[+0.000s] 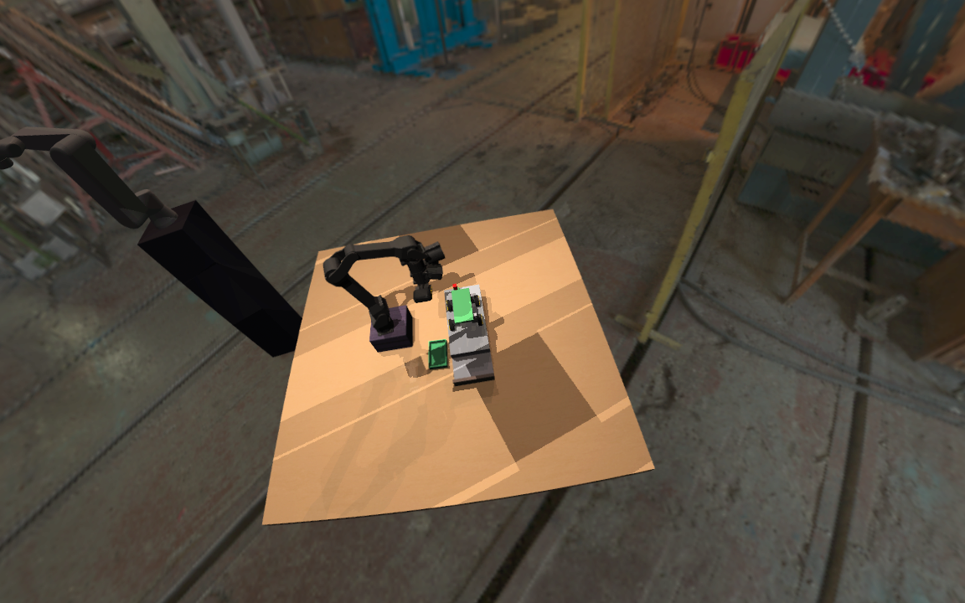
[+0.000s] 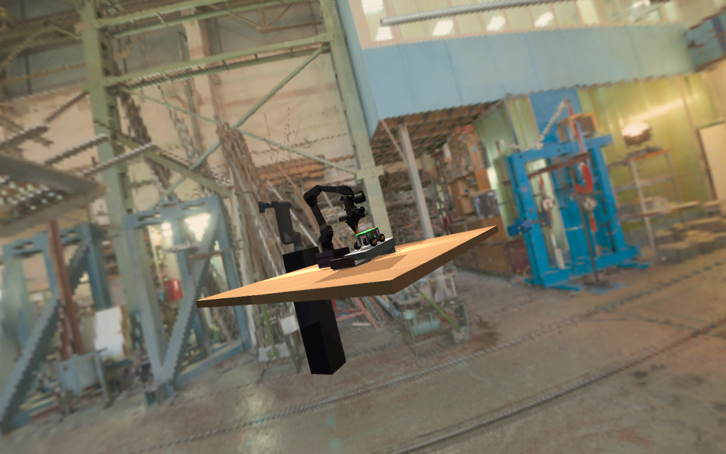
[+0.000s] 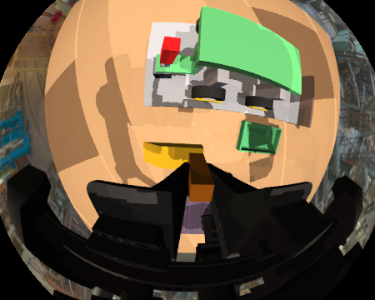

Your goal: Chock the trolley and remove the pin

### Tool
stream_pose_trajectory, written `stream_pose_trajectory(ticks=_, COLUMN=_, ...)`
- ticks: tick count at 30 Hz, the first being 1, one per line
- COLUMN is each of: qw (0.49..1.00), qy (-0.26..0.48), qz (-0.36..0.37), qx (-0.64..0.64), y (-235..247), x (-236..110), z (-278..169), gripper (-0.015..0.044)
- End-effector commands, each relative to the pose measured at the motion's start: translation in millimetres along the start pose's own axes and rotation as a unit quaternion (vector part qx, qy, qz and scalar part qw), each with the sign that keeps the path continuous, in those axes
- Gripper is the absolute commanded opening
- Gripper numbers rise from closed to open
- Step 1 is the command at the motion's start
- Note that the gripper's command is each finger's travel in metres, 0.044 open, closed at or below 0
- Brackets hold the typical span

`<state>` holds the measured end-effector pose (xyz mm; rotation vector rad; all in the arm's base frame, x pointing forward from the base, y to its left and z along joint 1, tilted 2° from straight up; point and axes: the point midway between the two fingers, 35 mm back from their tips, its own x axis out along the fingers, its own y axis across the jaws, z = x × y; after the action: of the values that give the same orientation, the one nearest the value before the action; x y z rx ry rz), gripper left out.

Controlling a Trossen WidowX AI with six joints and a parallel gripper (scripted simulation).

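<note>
Chock (image 3: 164, 153) hangs by its orange handle (image 3: 199, 179) clamped in my pincer (image 3: 197, 200) above the tan board (image 1: 366, 442), left of the ramp (image 1: 471, 365); a factory hall surrounds.

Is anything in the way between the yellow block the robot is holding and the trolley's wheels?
Nothing visible blocks it. The gripper is shut on the orange handle of the yellow chock. Only bare table and the grey ramp's edge lie between it and the trolley's wheels.
</note>
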<state>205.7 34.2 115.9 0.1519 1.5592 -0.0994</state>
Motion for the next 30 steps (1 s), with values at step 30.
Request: stream_pose_trajectory(ticks=30, qw=1.0, qy=0.0, qz=-0.007, qx=-0.002, y=-112, x=8, z=23, gripper=0.0)
